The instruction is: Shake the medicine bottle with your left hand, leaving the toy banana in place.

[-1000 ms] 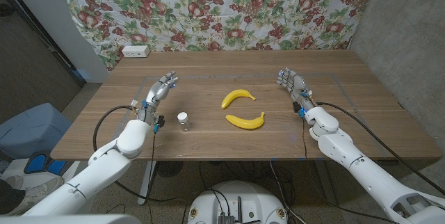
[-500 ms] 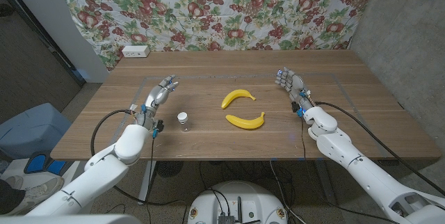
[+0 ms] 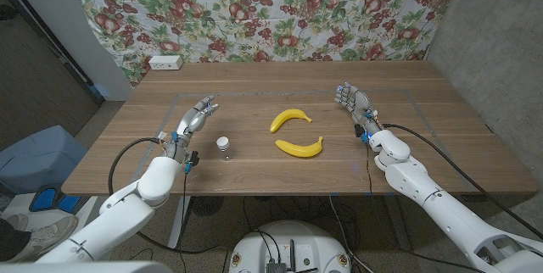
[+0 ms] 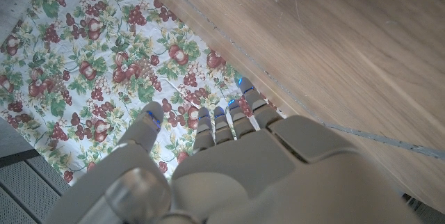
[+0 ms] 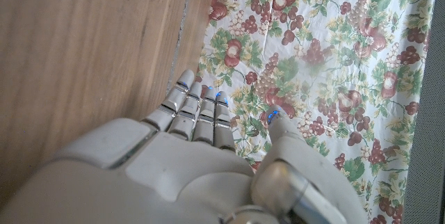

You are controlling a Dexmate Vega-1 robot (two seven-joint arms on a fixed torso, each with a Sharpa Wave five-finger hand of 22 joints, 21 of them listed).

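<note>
The medicine bottle stands upright near the table's near edge, just right of the left hand, whose fingers are extended and hold nothing. The right hand is likewise empty. A sideways reach could topple the bottle, probably light, or roll it toward the toy bananas.

Both arms reach in from the near corners, forearms angled toward the middle. Left hand sits left of centre, fingers straight, thumb apart, holding nothing. Right hand sits right of centre, slightly farther out, fingers extended together, thumb spread, holding nothing.
</note>
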